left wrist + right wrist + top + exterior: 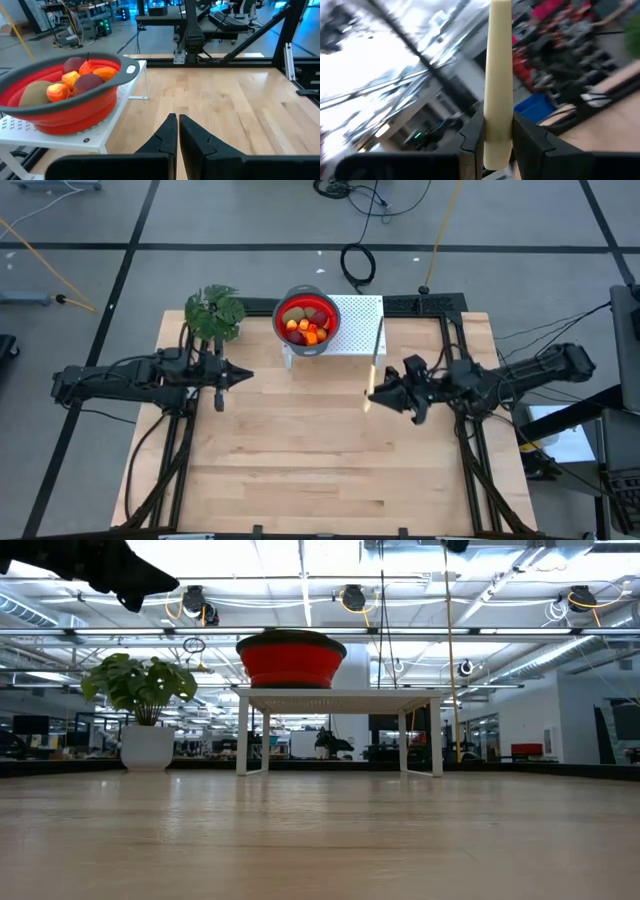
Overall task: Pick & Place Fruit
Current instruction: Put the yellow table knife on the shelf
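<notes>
High view shows the fruit (305, 326) gathered in a red bowl (327, 313) with a grey rim, which sits on a white perforated stand (358, 330) at the far edge of the wooden worktop (310, 460). No piece lies loose on the boards, so the placing looks finished, or it has not yet begun, depending on which way the fruit is meant to go; that is a judgement only.

The left pincer (244, 376) hovers over the worktop just beside the stand, its fingers pressed together on nothing. The right pincer (372, 394) is clamped on the pale handle of a knife (378, 358), which runs from the fingertips toward the stand; the blade end is hard to make out from above, perhaps resting on the stand.

In the left wrist view the fruit looks smooth and matte: olive-brown ovals, dark red rounds, orange lumps. The bowl has soft, ribbed walls like collapsible silicone. The worktop is pale butcher-block planks. A leafy green plant (214, 312) in a white pot stands near the bowl.
</notes>
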